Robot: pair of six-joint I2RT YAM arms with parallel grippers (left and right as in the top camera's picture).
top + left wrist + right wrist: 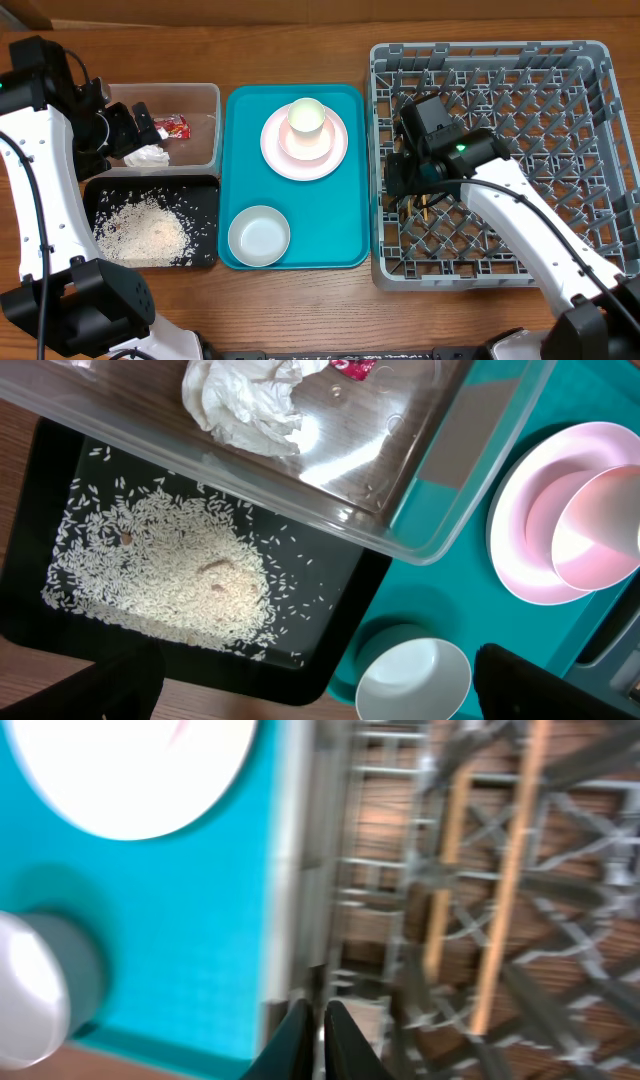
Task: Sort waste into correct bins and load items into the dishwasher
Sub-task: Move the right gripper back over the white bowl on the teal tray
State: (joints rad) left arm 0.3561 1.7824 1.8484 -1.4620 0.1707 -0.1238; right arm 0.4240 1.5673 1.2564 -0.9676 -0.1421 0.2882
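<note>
Wooden table (300,310): my left gripper (320,682) gapes wide over the clear rectangular tub (335,610); my right gripper (320,1042), fingers together, empty, hovers by wooden chopsticks (510,870) in the grey plastic rack (590,58).

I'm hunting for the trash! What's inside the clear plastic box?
Inside the clear rectangular plastic tub lie a crumpled white paper napkin and a small red shiny wrapper. The robot's left arm covers one end of the tub, so anything there is hidden.
</note>
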